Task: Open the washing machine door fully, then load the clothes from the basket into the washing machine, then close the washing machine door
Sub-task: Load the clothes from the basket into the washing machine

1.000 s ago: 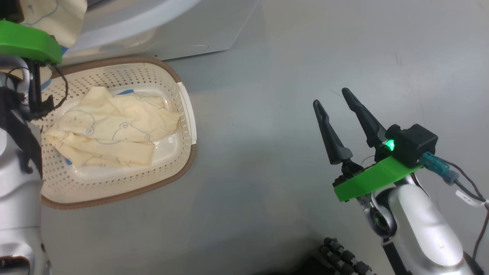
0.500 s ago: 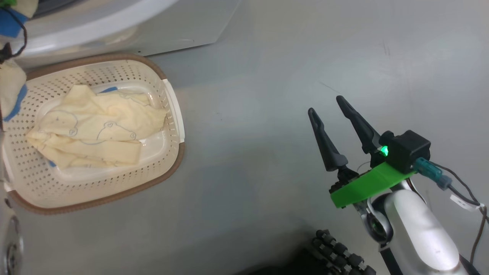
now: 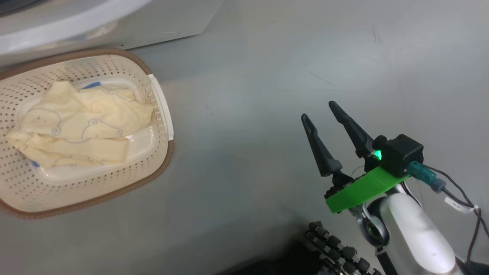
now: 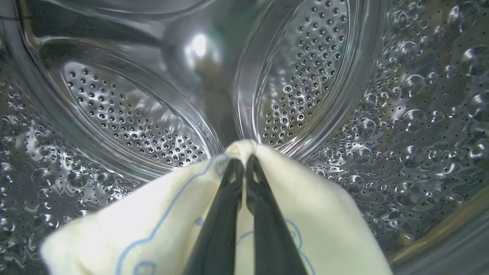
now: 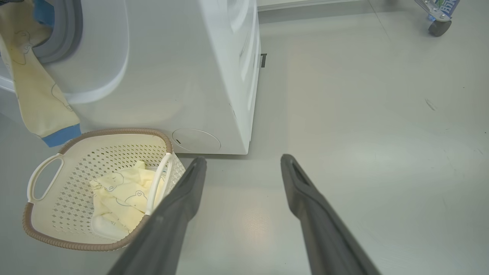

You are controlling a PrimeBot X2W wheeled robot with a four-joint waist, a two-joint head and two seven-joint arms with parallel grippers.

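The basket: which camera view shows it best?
Right wrist view: the basket appears nearly whole, from the side, with the clothes inside. Head view shows it from above, its left end cut off.

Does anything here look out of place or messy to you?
One yellow garment hangs out of the opening of the washing machine, its blue hem dangling near the basket. It looks only half loaded; the left gripper pinches yellow cloth inside the drum.
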